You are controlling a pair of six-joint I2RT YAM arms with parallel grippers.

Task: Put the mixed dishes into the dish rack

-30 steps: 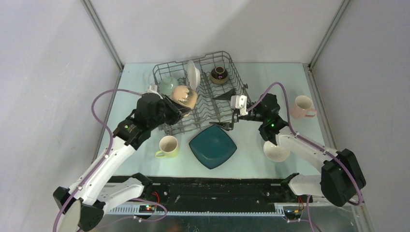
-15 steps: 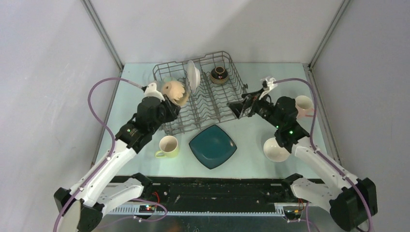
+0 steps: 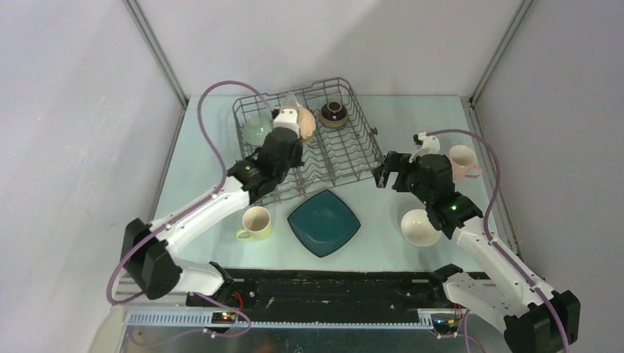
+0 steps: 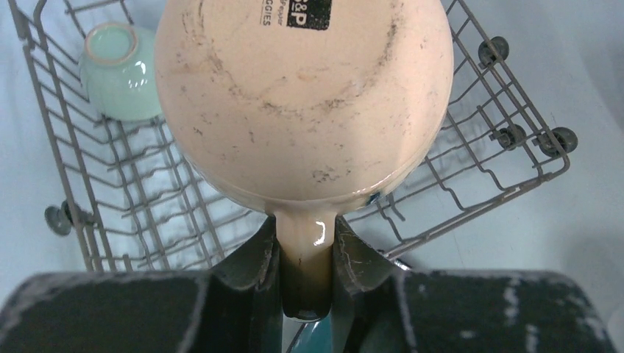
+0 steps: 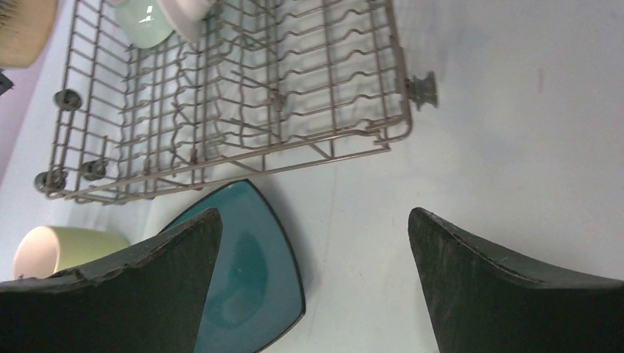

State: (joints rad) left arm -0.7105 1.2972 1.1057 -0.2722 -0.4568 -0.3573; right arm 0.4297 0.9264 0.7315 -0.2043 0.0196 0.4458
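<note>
Tan mug point(image 4: 302, 95): your left tool point(image 4: 307, 254) pinches its handle, base toward the wrist camera, over the dish rack point(image 3: 335, 154) at upper centre of the top view. In the rack: pale green bowl point(image 3: 256, 131) upper left, brown bowl point(image 3: 333, 112) upper right. On the counter point(image 3: 397, 118) below it: yellow mug point(image 3: 255, 220), dark teal plate point(image 3: 324, 222), white bowl point(image 3: 420, 227); pink mug point(image 3: 462, 162) far right. Your right tool point(image 5: 316, 272): spread wide, right of the rack.

"&P", "GGIES" — tan mug point(image 4: 302, 103) base
</note>
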